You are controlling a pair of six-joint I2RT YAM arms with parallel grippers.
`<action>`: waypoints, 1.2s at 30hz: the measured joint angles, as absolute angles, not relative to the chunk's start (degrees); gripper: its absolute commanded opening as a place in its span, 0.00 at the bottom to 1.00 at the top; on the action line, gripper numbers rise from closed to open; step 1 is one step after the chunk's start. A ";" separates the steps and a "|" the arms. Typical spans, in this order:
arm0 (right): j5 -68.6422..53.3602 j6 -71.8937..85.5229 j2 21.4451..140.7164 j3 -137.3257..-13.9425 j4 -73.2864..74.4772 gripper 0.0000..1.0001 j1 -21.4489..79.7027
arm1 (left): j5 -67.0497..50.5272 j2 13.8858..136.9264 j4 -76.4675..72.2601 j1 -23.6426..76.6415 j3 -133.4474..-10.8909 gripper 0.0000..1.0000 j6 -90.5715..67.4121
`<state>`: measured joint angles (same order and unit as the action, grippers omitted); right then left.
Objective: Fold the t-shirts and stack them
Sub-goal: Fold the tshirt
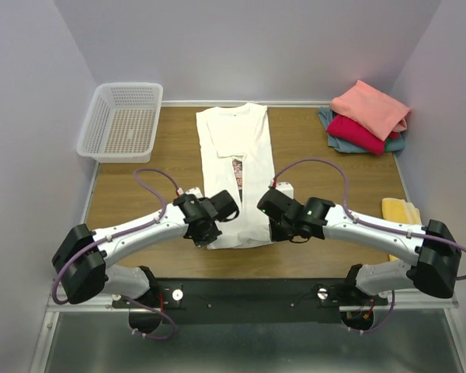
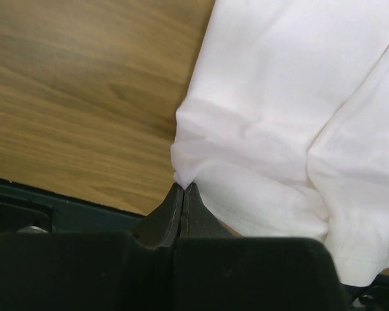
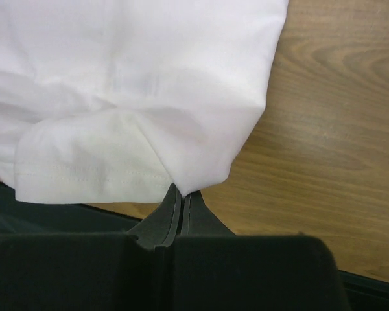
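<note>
A long white t-shirt (image 1: 234, 155) lies down the middle of the wooden table, sleeves folded in, with part of a floral print (image 1: 238, 169) showing at the fold. My left gripper (image 1: 204, 230) is shut on its near left hem corner (image 2: 181, 170). My right gripper (image 1: 277, 228) is shut on the near right hem corner (image 3: 201, 178). In both wrist views the jaws are pressed together with white cloth pinched at the tips. A stack of folded t-shirts (image 1: 367, 116), salmon-pink over crimson over grey-blue, sits at the back right.
A white mesh basket (image 1: 121, 120) stands at the back left. A yellow cloth (image 1: 401, 211) lies at the right edge, beside the right arm. Grey walls enclose the table on three sides. The black base rail (image 1: 248, 299) runs along the near edge.
</note>
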<state>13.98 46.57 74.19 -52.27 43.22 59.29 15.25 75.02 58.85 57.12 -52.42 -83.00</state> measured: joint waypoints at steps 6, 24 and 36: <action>18.41 43.77 78.81 -57.56 43.44 0.01 57.89 | 18.02 75.22 55.77 49.01 -54.61 0.00 -77.21; 21.91 29.91 97.58 -73.47 34.79 0.01 39.70 | 22.98 99.96 46.09 33.45 -80.25 0.00 -54.89; 18.41 25.06 110.83 -84.68 31.53 0.01 33.91 | 23.42 113.38 45.63 28.95 -94.13 0.00 -47.00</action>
<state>18.41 25.06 110.83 -84.68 31.53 33.91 23.42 113.38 45.63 28.95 -94.13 -47.00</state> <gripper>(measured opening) 0.019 0.010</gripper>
